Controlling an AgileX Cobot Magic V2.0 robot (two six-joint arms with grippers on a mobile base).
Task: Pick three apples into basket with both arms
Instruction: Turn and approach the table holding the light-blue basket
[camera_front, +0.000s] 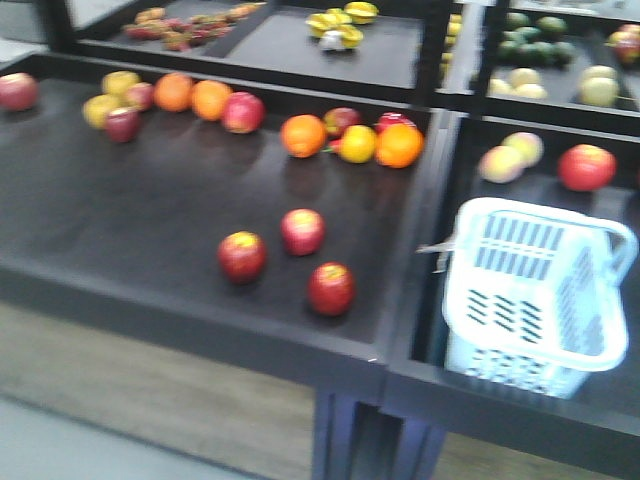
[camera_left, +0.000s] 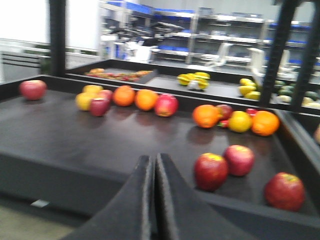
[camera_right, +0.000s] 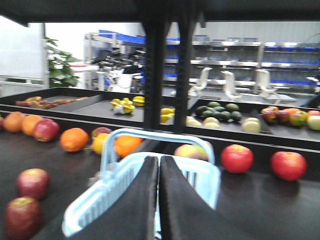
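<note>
Three round deep-red apples with yellow-orange patches are found lying loose on a black flat display tray (camera_left: 75, 145), ahead and to the right of the left gripper (camera_left: 153, 159). One apple (camera_left: 210, 171) is seen nearest its fingertips, a second apple (camera_left: 239, 160) just behind and beside the first, and the third apple (camera_left: 284, 191) apart, farther to the right. The left gripper's grey fingers are pressed together with no gap, and nothing is held between them. A pale blue-white rectangular plastic basket with slotted sides (camera_right: 197, 175) is placed straight ahead of and below the right gripper (camera_right: 159, 160), in the neighbouring compartment, its hoop handle (camera_right: 150, 134) raised across just beyond the fingertips. The right gripper's fingers are likewise closed flat against each other and nothing is gripped. Farther ahead of the left gripper, a loose row of round orange fruits (camera_left: 207, 115) mixed with other apples is spread along the tray's far wall. Two plain red apples (camera_right: 237, 158) are seen beyond the basket, ahead and right of the right gripper. All views are somewhat blurred.
</note>
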